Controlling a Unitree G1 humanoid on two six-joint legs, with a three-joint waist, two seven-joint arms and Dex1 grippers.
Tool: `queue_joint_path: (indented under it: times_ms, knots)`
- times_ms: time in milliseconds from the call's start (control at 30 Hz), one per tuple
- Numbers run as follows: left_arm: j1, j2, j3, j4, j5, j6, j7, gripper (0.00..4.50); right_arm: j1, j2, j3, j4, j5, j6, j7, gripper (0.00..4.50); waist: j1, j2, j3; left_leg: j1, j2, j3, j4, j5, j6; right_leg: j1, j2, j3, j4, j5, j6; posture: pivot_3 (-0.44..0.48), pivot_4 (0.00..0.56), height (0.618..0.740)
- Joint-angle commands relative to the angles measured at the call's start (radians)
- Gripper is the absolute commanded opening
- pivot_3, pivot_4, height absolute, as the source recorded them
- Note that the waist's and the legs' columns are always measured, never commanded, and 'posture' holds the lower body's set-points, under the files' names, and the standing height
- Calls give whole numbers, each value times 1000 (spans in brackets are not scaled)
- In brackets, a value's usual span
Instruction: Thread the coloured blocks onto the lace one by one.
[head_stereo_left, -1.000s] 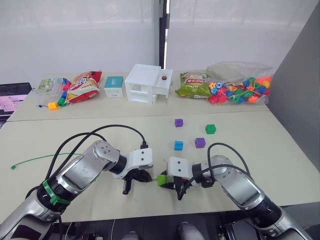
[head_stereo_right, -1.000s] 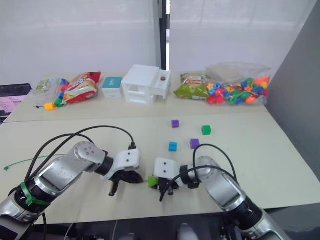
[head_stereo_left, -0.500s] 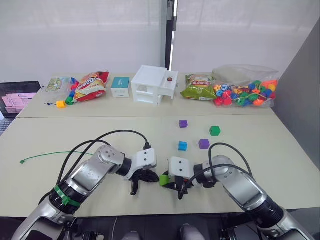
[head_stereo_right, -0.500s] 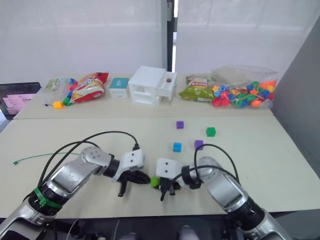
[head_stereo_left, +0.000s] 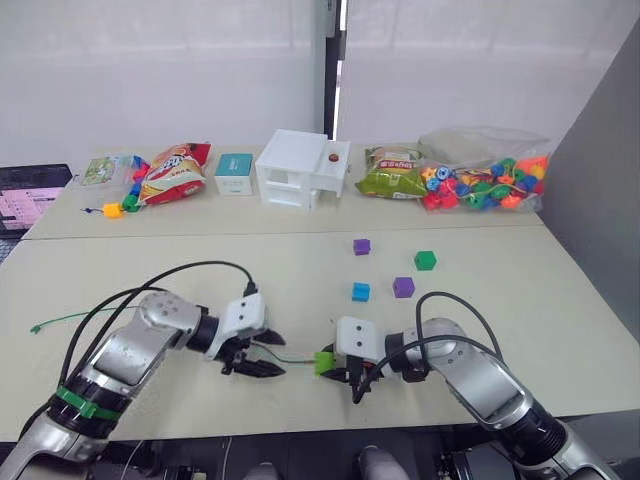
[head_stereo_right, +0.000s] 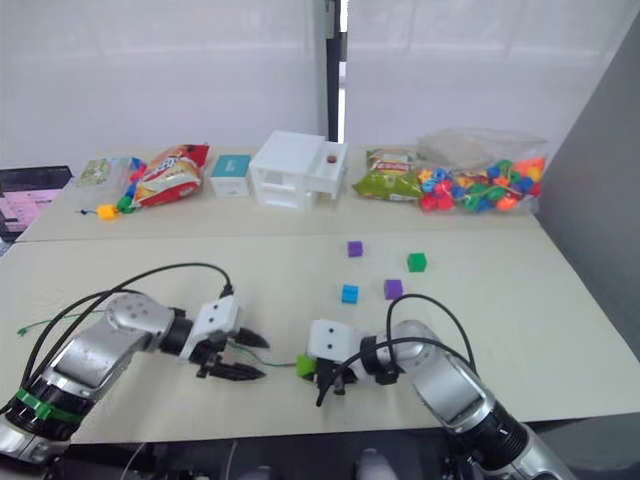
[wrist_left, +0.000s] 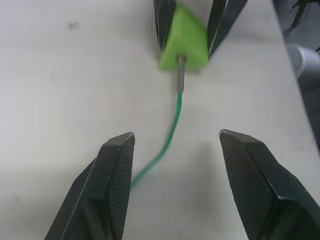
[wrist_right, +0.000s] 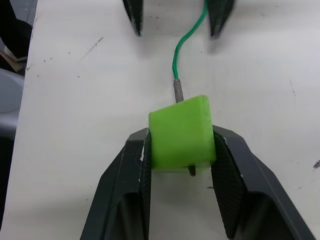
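While the right pincer (wrist_right: 181, 165) clamps the green block (wrist_right: 181, 131) steady near the counter's (head_stereo_left: 520, 300) front edge, the lace (wrist_left: 170, 135) tip sits in its hole, and the left pincer (wrist_left: 175, 155) gapes released around the string.

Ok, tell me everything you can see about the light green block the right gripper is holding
The light green block is a small matte cube, plastic by the look of it, clamped on two opposite sides by the right gripper just above the table. The lace has its stiff grey tip pushed into a hole in the face turned toward the left gripper, which is open.
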Motion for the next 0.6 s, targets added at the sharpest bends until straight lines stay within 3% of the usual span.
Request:
queue_joint_path:
  times_ms: [33,133,433,600]
  knots:
    - [7,-25,-34,42,83,-137,36,2839,13,-4,24,8,4,25,1,1154,2,0,0,0,0,0,0,0,0,1,0,0,0,0,0,0,150,740]
    - [15,-66,-34,74,94,-184,58,2839,15,-7,22,0,7,30,0,1154,3,1,-1,1,0,0,0,0,0,2,0,0,-1,0,0,0,150,740]
    - [40,-91,-40,66,78,-222,32,48,20,-11,20,-6,7,34,-7,1154,1,0,-2,1,0,0,0,0,0,1,0,0,1,0,0,0,150,740]
    - [51,-93,-36,35,64,-203,27,17,19,-10,20,-8,7,36,-10,1154,1,0,-2,1,0,0,0,0,0,1,0,0,0,0,0,0,150,740]
